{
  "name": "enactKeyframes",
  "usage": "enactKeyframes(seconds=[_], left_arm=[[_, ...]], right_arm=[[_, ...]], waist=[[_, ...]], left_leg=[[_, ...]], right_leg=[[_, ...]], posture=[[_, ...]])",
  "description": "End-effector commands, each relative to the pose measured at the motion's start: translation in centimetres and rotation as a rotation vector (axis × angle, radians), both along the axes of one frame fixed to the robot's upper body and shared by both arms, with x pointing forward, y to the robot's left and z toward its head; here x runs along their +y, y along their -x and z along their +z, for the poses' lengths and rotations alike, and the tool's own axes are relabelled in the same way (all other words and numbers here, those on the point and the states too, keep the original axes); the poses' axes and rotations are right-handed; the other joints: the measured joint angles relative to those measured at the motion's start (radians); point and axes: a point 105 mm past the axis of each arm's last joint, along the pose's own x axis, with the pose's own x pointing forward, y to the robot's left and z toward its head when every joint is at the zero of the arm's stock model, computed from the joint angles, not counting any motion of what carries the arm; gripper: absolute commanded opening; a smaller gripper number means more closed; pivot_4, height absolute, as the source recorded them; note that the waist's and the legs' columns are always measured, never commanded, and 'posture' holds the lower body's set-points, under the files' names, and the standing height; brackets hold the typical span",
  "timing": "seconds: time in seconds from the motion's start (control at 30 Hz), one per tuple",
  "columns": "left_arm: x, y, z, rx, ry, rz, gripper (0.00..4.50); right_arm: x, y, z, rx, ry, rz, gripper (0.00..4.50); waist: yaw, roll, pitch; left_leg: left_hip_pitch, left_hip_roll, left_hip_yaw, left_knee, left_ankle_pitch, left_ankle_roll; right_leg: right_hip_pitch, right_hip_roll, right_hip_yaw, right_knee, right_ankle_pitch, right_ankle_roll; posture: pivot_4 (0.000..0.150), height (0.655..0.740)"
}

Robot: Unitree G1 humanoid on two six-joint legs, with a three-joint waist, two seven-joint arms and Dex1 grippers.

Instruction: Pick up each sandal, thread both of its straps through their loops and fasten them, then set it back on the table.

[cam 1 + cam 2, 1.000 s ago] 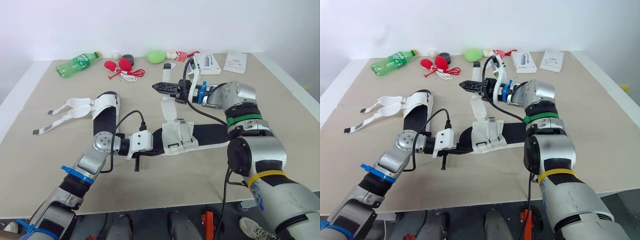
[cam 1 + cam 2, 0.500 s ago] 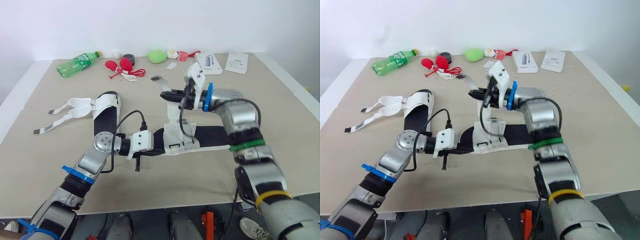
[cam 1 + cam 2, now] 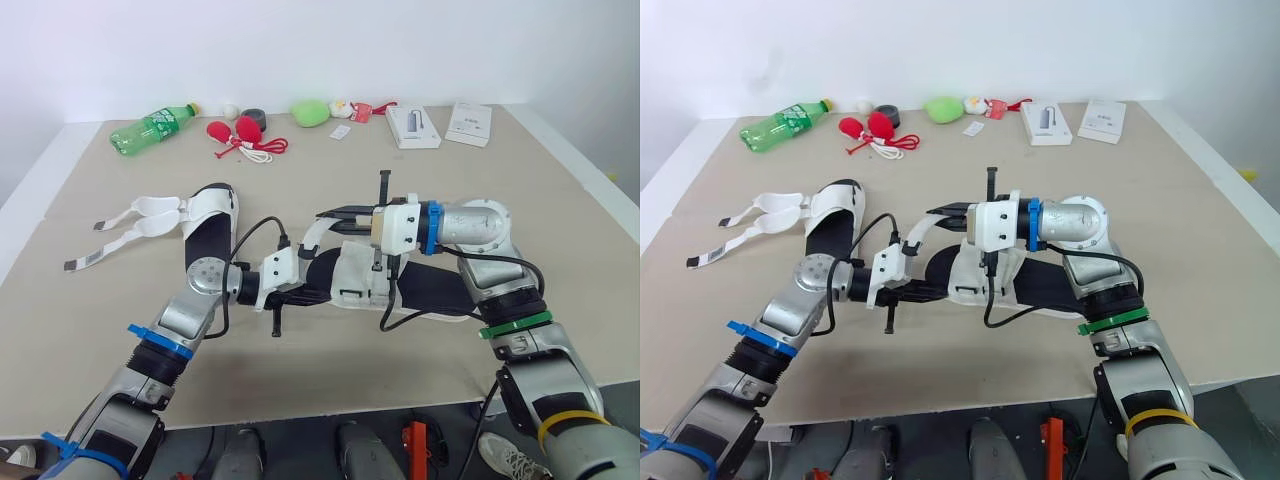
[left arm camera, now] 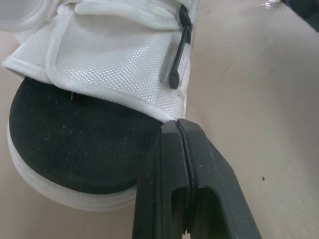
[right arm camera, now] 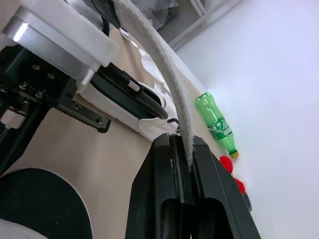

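Observation:
One sandal [image 3: 425, 288], black-soled with white mesh straps, lies mid-table. My left gripper [image 3: 310, 292] is shut on its toe end, pinching the edge of the white upper [image 4: 119, 64] where it meets the black sole [image 4: 65, 149]. My right gripper [image 3: 325, 214] hovers above the toe end, shut on a white strap [image 5: 172, 94] that arcs up from the sandal. The second sandal [image 3: 207, 225] lies to the left, its two straps [image 3: 130, 215] spread loose on the table.
Along the far edge are a green bottle [image 3: 153, 126], red balls with a white cord [image 3: 240, 133], a black tape roll [image 3: 255, 116], a green object [image 3: 312, 112] and two white boxes [image 3: 413, 125] [image 3: 468, 123]. A cable trails from each wrist.
My right gripper has swung the strap from behind the sandal, up and over it toward the left gripper. The sandal turned slightly. The left gripper kept its hold.

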Motion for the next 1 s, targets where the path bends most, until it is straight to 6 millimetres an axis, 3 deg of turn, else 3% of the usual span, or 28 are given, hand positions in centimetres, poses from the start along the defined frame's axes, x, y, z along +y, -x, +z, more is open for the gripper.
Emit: enactKeyframes(seconds=[0.03, 0.2, 0.33, 0.5, 0.83, 1.0], left_arm=[[-0.1, 0.8, 2.1, -0.031, 0.065, -0.071, 0.00], [0.5, -0.4, 3.9, -0.123, 0.079, -0.060, 0.00], [1.4, -2.6, 2.8, -0.176, -0.013, 0.024, 0.00], [1.2, -2.0, 0.7, -0.159, -0.085, 0.045, 0.00], [0.6, -0.8, 2.3, -0.086, -0.002, 0.060, 0.00], [1.1, -0.3, 0.2, -0.071, -0.088, 0.061, 0.00]], right_arm=[[0.2, 0.6, 0.7, -0.041, -0.027, 0.024, 0.10], [0.4, 0.4, 0.3, -0.023, -0.030, 0.015, 0.10], [0.5, 0.2, 0.2, -0.013, -0.035, 0.006, 0.10], [0.2, -0.1, -0.1, -0.005, -0.028, -0.014, 0.10], [-0.1, -0.5, -0.4, 0.004, -0.013, -0.035, 0.10], [-0.1, -0.4, -0.4, 0.009, -0.010, -0.028, 0.10]], waist=[[0.000, 0.000, 0.000], [0.000, 0.000, 0.000], [-0.001, 0.000, 0.000], [-0.003, 0.000, 0.000], [0.000, 0.000, 0.000], [-0.003, 0.000, 0.000]], left_leg=[[0.000, 0.000, 0.000, 0.000, 0.000, 0.000], [0.000, 0.000, 0.000, 0.000, 0.000, 0.000], [0.000, 0.000, 0.000, 0.001, 0.000, 0.000], [0.001, 0.000, 0.000, -0.001, 0.000, 0.000], [0.001, 0.000, 0.000, 0.000, 0.000, 0.000], [0.002, 0.000, 0.000, 0.000, 0.000, 0.000]], right_leg=[[0.000, 0.000, 0.000, 0.000, 0.000, -0.001], [0.000, 0.000, 0.000, 0.000, 0.002, -0.005], [0.001, 0.000, 0.000, 0.000, 0.001, -0.001], [0.000, 0.000, 0.001, 0.000, 0.002, -0.005], [0.000, 0.000, 0.000, 0.001, 0.002, -0.004], [0.001, 0.000, 0.000, 0.001, 0.002, -0.005]], posture=[[0.150, 0.7400], [0.150, 0.7400], [0.150, 0.7400], [0.150, 0.7400], [0.150, 0.7400], [0.150, 0.7400]])
